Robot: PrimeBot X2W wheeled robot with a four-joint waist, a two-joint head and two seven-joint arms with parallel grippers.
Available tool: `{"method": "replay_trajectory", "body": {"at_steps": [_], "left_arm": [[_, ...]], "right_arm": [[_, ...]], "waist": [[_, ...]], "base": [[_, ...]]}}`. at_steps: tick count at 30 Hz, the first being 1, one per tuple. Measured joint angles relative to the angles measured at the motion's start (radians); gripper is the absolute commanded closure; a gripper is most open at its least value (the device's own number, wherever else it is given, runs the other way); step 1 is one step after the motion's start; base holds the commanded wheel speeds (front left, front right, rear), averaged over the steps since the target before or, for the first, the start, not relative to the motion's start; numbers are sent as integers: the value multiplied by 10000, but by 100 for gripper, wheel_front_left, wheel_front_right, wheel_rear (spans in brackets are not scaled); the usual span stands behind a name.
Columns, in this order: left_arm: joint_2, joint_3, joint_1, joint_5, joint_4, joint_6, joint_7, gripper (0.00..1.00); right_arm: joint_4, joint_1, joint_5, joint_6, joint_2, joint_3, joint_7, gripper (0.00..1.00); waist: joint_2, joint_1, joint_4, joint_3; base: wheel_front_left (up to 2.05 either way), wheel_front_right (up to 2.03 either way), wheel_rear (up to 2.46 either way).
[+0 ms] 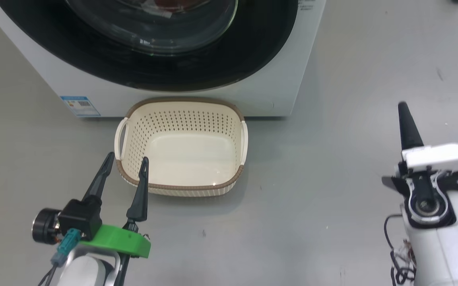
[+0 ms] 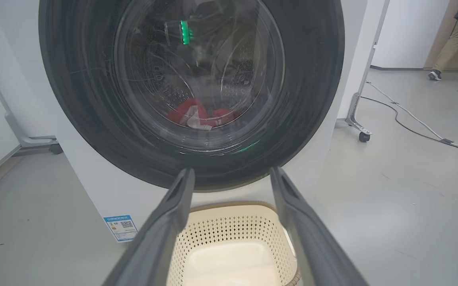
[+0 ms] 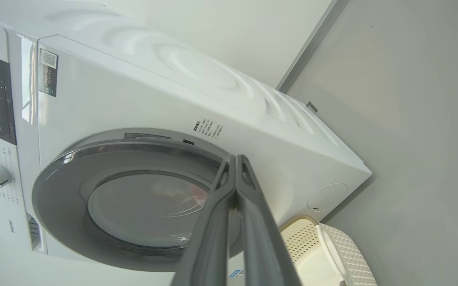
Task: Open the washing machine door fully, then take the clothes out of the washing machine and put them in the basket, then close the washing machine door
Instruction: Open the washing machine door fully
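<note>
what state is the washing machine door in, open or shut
Slightly open: the washing machine door stands just off the washing machine, red clothes seen behind its glass.

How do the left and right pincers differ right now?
The left pincer is open, fingers spread; the right pincer is shut, fingers pressed together. The left pincer hangs by the basket's near left corner; the right pincer stands off to the right, over the floor. Both hold nothing and point toward the washing machine door, which is slightly open.
</note>
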Motion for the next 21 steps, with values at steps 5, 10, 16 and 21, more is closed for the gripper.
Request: {"method": "replay_trajectory", "body": {"at_steps": [5,10,16,21], "left_arm": [[-67,6,-419,0,-180,-40,0,0],[-71,27,-764,0,-297,-117,-2,0],[-182,-10,-1199,-10,-353,-255,-2,0],[-314,-71,-1555,-6,-343,-391,-4,0]], "right_arm": [[-59,-1157,1647,-8,-29,-205,669,100],[-75,-2335,2456,-205,-46,-276,1267,100],[-52,-3788,2847,-566,-96,-522,1879,100],[173,-4631,3032,-755,-198,-552,2385,100]], "waist": [[0,0,166,558],[0,0,346,1138],[0,0,572,1848],[0,0,809,2358]], "base": [[0,0,0],[0,0,0],[0,0,0],[0,0,0]]}}
